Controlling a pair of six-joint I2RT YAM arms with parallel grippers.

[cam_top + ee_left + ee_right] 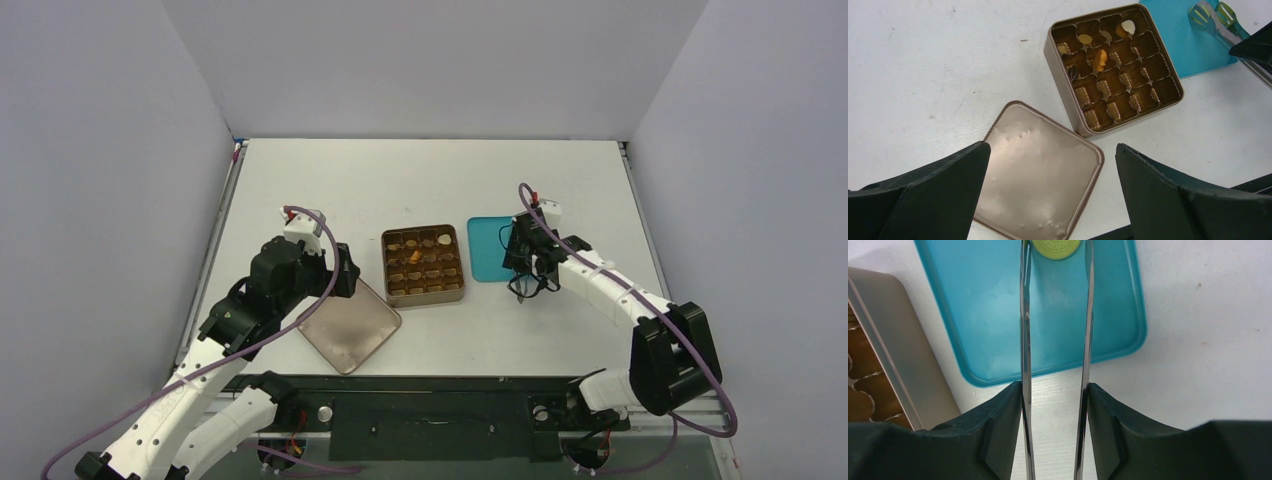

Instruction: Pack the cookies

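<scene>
white table top carries everything we see. on it, in front of the left arm, lies a flat metal lid, just beside the open square tin. a blue tray sits close by on the tin's right. the left gripper hangs over the lid with its fingers spread as wide as they go, holding nothing. the right gripper is partly closed on a pair of long metal tweezers, one blade against each finger. a few of the cookies, tan, orange, pale and dark, lie in the tin's far compartments. a green cookie rests on the tray between the blades; we cannot tell whether they touch it.
</scene>
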